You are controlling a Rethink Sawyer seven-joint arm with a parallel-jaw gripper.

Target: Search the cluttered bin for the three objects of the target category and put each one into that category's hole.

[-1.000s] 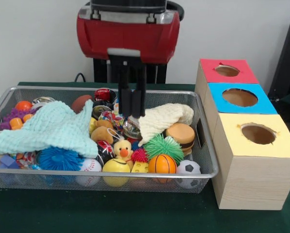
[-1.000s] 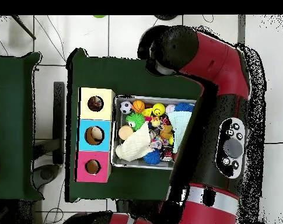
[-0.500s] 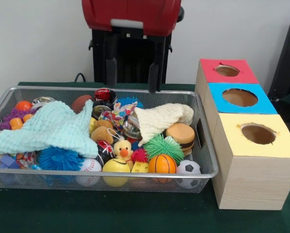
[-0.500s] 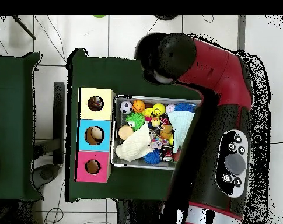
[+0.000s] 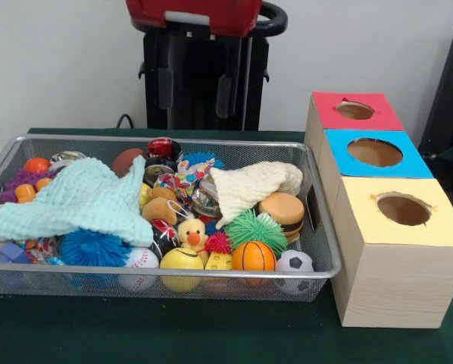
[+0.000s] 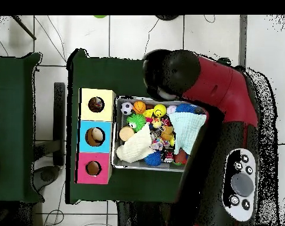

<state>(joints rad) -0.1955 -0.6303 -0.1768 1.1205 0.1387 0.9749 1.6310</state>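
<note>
So right now our gripper [image 5: 195, 83] hangs up high over the front of the wire bin [image 5: 323, 250], fingers spread apart with nothing between them. We'd guess the category is balls, but the task doesn't say. If so, the easy picks sit along the front wall: the little basketball [image 5: 253, 256], the soccer ball [image 5: 295, 262] just beside it, and the baseball [image 5: 140, 258] further along. The mint cloth [image 5: 79, 199] and cream cloth [image 5: 253, 186] cover a lot, so we'd go for exposed stuff first. Come straight down, centre on one ball, and keep clear of the green spiky ball [image 5: 254, 227]. Then it's over to the three-hole box [image 5: 385, 258].
</note>
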